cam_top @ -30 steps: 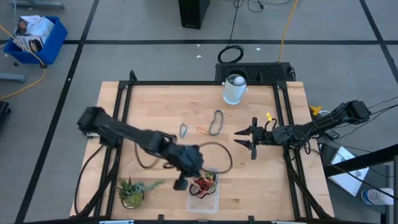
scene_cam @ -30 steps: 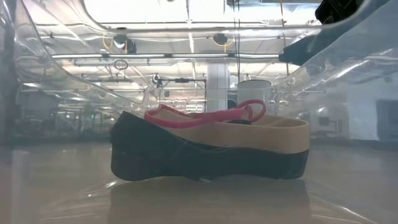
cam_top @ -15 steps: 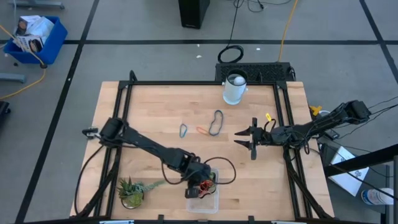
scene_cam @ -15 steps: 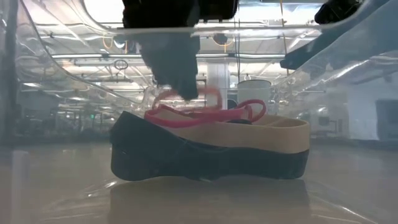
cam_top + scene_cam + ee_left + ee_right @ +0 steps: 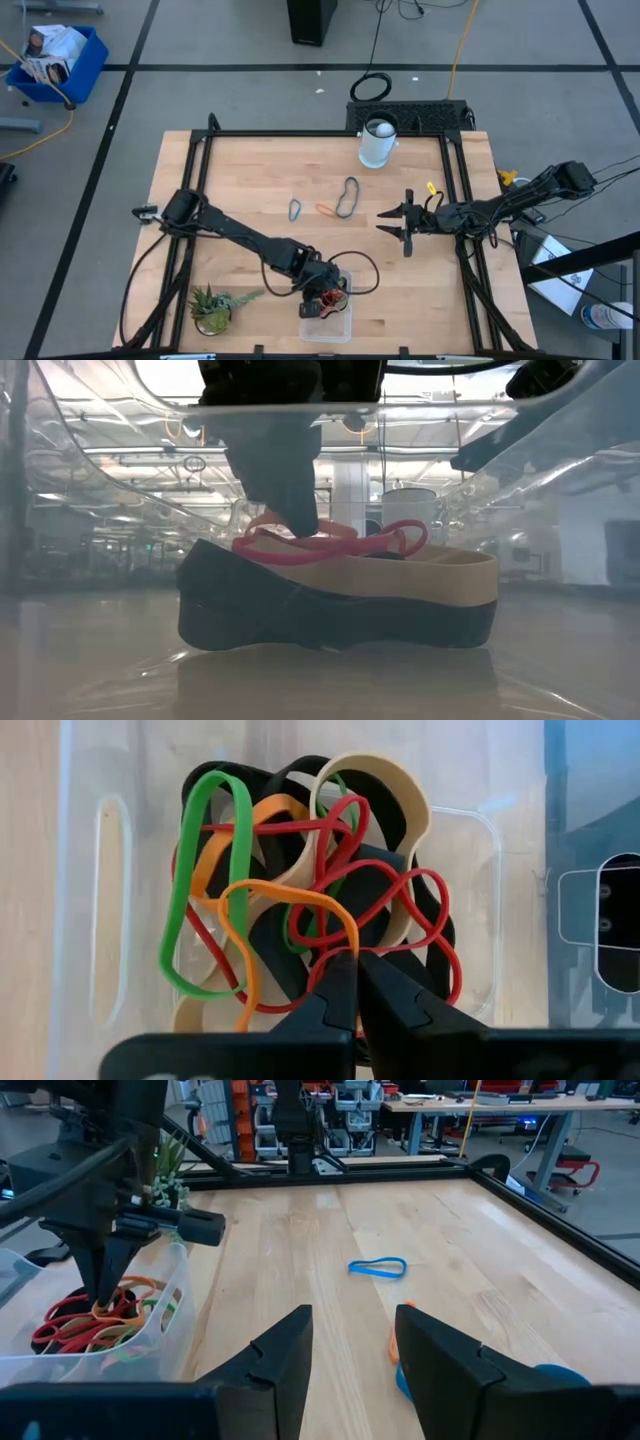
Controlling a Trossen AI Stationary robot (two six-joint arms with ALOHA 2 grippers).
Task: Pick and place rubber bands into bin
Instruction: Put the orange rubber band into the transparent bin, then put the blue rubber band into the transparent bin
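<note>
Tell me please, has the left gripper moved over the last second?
Yes. The left gripper has come down into the bin, its shut fingers now at the rubber bands.

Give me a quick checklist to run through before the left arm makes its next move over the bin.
1. Left gripper is inside the bin: ok.
2. Its fingers are shut on an orange rubber band: ok.
3. Pile of rubber bands sits within the bin walls: ok.
4. Loose rubber bands left on the table: not ok.
5. Right gripper is open and clear of the bin: ok.
</note>
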